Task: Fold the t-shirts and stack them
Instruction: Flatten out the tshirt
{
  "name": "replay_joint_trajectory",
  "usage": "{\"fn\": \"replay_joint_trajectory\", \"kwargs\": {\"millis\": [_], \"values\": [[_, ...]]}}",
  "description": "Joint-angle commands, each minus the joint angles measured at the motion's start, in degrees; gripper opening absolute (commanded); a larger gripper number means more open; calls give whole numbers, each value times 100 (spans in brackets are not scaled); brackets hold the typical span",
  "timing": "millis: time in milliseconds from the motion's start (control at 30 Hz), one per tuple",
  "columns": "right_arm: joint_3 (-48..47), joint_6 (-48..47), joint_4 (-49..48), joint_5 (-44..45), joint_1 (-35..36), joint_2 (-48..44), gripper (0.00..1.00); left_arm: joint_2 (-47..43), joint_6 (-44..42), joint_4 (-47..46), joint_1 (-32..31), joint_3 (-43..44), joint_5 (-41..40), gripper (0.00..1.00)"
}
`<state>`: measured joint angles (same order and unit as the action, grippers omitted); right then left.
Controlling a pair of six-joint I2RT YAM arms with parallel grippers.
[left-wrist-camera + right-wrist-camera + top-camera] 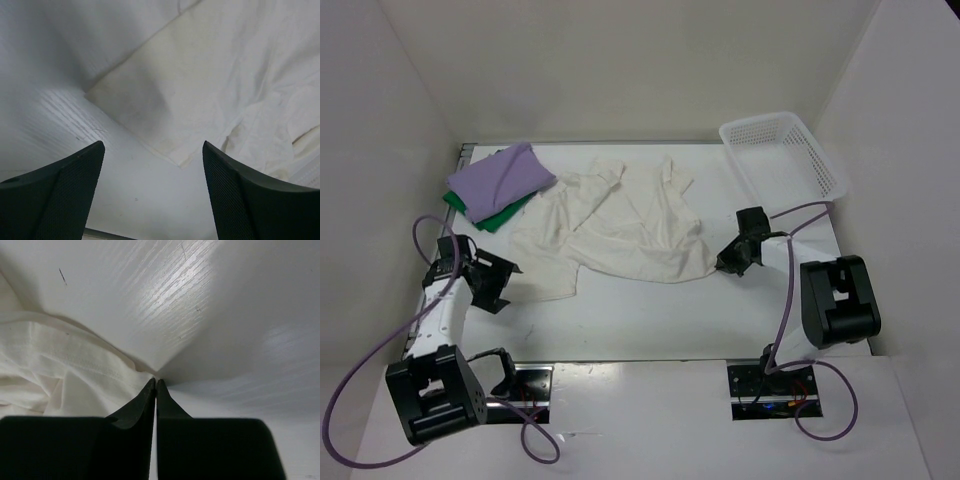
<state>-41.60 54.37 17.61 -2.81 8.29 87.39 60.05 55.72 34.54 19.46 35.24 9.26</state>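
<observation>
1. Cream shirt (620, 230) is seen spread but crumpled, creased, at centre of table (650, 320).
2. Lavender shirt (500, 178) is laid folded atop green shirt (502, 216), far-left corner.
3. Left gripper (502, 287): jaws held wide apart, just beside cream shirt's near-left corner.
4. Right gripper (728, 262): jaws pinched together on cream shirt's right hem corner.

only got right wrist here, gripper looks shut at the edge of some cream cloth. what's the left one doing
Observer: The left gripper is open beside the near-left corner of the cream t-shirt, holding nothing.
Operator: other shirts folded yet
Observer: The purple t-shirt lies folded on the green t-shirt at the far left corner.
Operator: and the cream one
Observer: Spread out and crumpled mid-table, its right corner drawn to a point at the right gripper.
</observation>
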Motion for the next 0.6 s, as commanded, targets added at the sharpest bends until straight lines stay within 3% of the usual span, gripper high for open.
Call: {"fn": "replay_joint_trajectory", "kwargs": {"millis": [0, 167, 467, 567], "values": [[-155, -84, 191, 316, 58, 190, 1, 260, 298, 132, 346, -17, -302, 86], [-207, -216, 199, 474, 58, -231, 0, 595, 299, 70, 628, -18, -608, 68], [-313, -681, 506, 62, -767, -1278, 0, 1017, 132, -334, 629, -149, -618, 40], [-366, -682, 507, 8, -882, -1330, 0, 1131, 79, -422, 463, -211, -618, 40]]}}
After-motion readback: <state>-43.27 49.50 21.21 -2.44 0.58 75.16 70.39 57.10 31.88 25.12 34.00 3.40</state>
